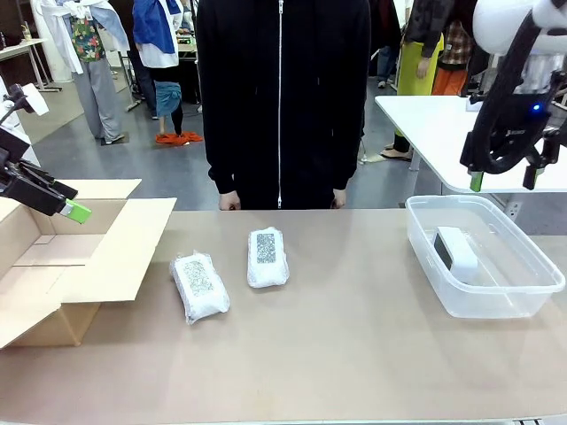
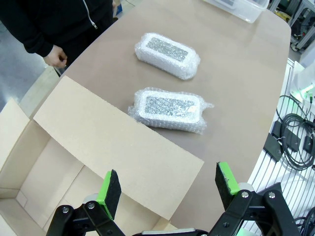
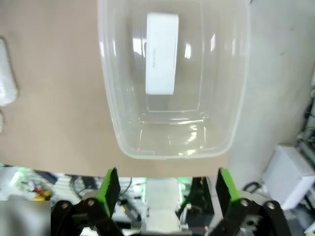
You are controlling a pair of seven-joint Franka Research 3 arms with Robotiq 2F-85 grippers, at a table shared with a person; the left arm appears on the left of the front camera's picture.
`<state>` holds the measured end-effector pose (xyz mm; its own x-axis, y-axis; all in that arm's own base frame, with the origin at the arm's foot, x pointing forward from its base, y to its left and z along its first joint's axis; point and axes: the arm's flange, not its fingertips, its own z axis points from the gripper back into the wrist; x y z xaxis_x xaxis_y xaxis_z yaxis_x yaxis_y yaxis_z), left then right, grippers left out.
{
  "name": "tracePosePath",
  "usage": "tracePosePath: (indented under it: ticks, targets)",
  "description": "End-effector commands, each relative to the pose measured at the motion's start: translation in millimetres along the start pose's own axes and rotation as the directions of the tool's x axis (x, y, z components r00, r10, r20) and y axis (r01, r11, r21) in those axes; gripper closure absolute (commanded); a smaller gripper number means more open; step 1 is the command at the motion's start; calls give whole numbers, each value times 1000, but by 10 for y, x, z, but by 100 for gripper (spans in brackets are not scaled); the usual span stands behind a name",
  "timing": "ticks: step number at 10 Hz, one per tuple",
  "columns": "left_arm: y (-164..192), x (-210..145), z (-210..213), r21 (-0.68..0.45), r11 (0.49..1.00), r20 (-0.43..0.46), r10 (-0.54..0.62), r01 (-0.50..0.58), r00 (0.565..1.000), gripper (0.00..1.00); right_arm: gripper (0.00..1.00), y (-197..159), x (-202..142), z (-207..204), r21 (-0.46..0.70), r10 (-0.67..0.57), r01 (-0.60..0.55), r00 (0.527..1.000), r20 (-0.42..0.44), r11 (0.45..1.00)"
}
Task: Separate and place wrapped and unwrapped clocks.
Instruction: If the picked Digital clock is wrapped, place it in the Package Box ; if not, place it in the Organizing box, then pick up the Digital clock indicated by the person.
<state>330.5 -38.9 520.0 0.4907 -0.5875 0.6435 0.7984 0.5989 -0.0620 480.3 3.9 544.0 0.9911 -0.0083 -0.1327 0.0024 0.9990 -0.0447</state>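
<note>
Your left gripper [image 2: 169, 187] hangs empty, fingers spread, over the cardboard box [image 2: 113, 142]. Your right gripper [image 3: 166, 189], equally wide, hovers off the clear tub [image 3: 114, 125]. The bare clock [image 3: 161, 51], a smooth white block that is seemingly hard plastic under glare, lies inside the tub at twelve o'clock. The nearer wrapped clock [image 2: 167, 110] and farther wrapped clock [image 2: 167, 54], both puffy and crinkled, lie on the table at the left gripper's twelve o'clock. The squashy film may slip if you pinch only the wrap, and the stiff box flap could snag.

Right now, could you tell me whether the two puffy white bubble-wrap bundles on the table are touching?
Apart. The front view shows a strip of bare tabletop between the left bundle and the right bundle.
</note>
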Motion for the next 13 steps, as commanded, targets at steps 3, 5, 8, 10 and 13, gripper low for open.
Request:
tracePosePath:
  ticks: [3, 5, 8, 10, 13]
  targets:
    - [16, 1, -8, -14, 1000, 14, -6, 6, 1000, 0, 0, 0, 0, 0, 0, 0, 0, 1000, 0, 1000]
    - [16, 1, -8, -14, 1000, 14, -6, 6, 1000, 0, 0, 0, 0, 0, 0, 0, 0, 1000, 0, 1000]
    - [16, 1, -8, -14, 1000, 14, -6, 6, 1000, 0, 0, 0, 0, 0, 0, 0, 0, 1000, 0, 1000]
    - [16, 1, -8, -14, 1000, 14, -6, 6, 1000, 0, 0, 0, 0, 0, 0, 0, 0, 1000, 0, 1000]
    - [16, 1, -8, -14, 1000, 14, -6, 6, 1000, 0, 0, 0, 0, 0, 0, 0, 0, 1000, 0, 1000]
